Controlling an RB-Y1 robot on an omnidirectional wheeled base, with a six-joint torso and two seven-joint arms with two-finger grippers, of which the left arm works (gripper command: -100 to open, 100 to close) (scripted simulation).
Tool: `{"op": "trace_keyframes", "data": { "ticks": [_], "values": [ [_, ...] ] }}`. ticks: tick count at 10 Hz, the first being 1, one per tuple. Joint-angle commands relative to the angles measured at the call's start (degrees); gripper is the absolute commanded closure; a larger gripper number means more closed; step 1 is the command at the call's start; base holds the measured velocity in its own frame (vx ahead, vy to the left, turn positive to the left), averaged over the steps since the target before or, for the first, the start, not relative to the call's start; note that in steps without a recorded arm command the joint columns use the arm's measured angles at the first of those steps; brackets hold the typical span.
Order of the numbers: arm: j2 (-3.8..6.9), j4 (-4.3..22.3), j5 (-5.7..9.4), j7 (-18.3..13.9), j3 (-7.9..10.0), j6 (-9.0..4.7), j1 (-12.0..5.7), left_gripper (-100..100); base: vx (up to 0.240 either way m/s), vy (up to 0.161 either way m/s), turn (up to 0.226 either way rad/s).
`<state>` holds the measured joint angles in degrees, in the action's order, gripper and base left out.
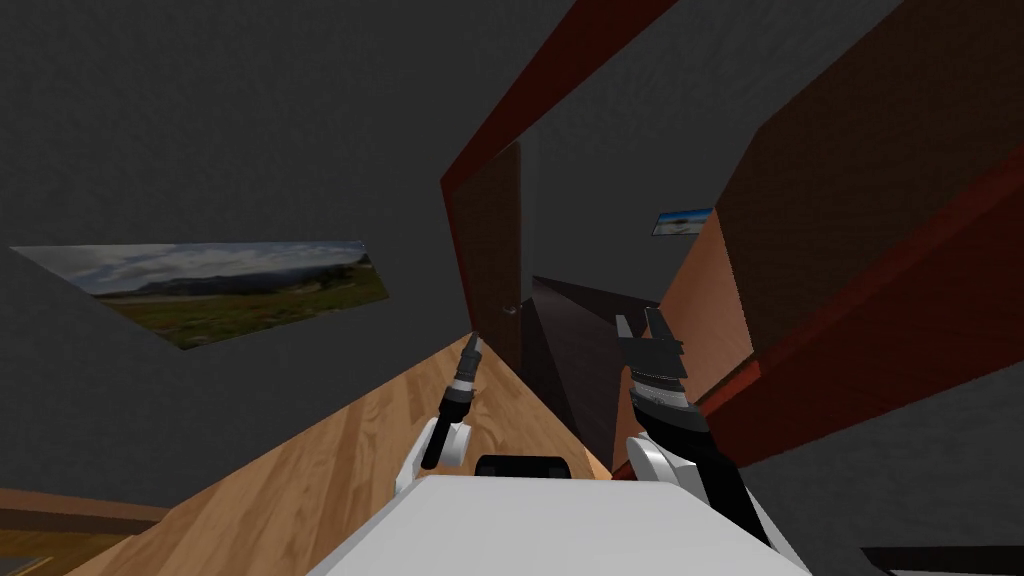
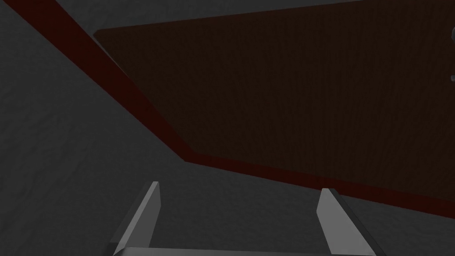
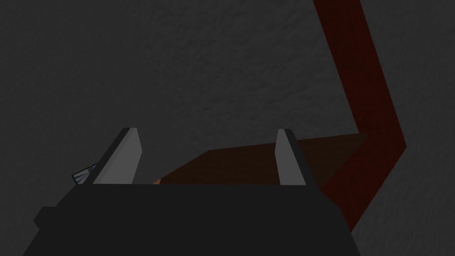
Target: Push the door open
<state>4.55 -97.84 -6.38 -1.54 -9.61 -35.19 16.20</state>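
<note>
The left gripper (image 2: 240, 186) stands wide open, holding nothing; the dark brown door (image 2: 289, 89) lies ahead of its fingertips, apart from them, inside a dark red frame (image 2: 133, 102). The door's handle (image 1: 510, 310) is small and hard to make out, cut off in the left wrist view; the right gripper (image 3: 207, 130) is likewise wide and empty, facing a grey wall (image 3: 200, 66).

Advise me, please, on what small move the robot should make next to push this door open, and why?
Probably ease the left end effector forward onto the dark brown door, toward its handle side. Its fingers stand open, aimed at the door and its dark red frame, apparently short of the panel. Pushing near the handle should swing it most easily.
</note>
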Motion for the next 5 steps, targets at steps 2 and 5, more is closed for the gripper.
{"op": "trace_keyframes", "data": {
  "ticks": [2,5],
  "values": [
    [0.42,3.80,-0.24,-1.10,-1.35,-0.83,-1.51,-100,0.086,0.067,-0.030],
    [0.74,8.56,-0.51,-2.29,-2.86,-1.82,-3.56,-100,0.090,0.073,-0.034]
  ]
}}
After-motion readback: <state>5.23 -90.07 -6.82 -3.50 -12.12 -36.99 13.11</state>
